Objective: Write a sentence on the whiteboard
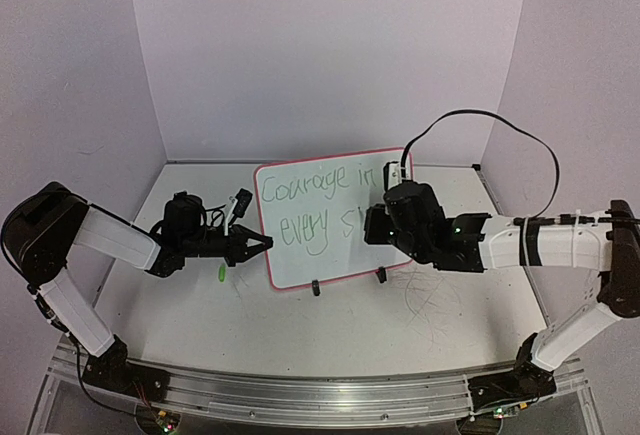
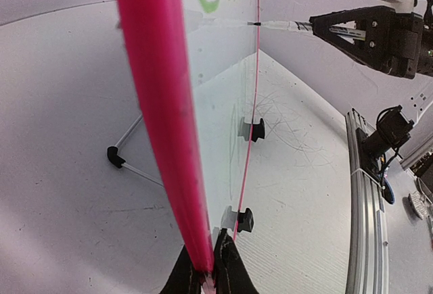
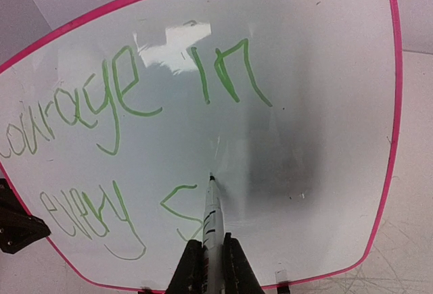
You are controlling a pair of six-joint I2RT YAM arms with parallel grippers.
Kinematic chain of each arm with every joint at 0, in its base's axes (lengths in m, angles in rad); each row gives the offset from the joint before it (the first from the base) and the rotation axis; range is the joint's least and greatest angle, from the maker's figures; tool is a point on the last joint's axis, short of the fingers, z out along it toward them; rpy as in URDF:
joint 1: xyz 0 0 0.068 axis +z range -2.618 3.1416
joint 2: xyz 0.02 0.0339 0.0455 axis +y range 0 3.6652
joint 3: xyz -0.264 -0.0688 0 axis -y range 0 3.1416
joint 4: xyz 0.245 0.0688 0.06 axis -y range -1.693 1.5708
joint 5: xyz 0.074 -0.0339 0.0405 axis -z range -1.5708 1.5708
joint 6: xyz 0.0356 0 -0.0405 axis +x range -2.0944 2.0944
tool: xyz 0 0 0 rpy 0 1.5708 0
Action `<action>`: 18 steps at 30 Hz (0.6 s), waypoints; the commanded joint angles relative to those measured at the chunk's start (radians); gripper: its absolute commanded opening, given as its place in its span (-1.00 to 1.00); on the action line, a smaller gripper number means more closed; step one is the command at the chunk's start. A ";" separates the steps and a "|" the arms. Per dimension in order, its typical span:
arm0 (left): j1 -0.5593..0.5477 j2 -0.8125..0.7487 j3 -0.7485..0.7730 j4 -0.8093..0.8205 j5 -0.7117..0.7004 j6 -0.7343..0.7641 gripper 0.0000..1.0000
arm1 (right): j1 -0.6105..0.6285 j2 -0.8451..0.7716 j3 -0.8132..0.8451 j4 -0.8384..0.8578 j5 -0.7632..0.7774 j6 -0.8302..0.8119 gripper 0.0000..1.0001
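Gripping check: your left gripper (image 2: 206,268) is clamped on the left edge of the small pink-rimmed glossy whiteboard (image 1: 335,260), upright mid-tabletop (image 1: 200,325). Your right gripper (image 3: 210,261) is closed around a white marker pen (image 3: 211,214), tip touching the board just right of "S". The green handwritten sentence (image 1: 312,193) reads "Courage in / every S".

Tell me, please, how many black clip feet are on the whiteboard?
2, both on the bottom edge of the whiteboard: the left clip foot left of middle, the right clip foot near its right corner.
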 commanded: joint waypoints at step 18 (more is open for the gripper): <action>0.008 -0.022 0.034 -0.013 -0.110 0.065 -1.00 | -0.005 0.006 -0.062 0.003 -0.048 0.064 -1.00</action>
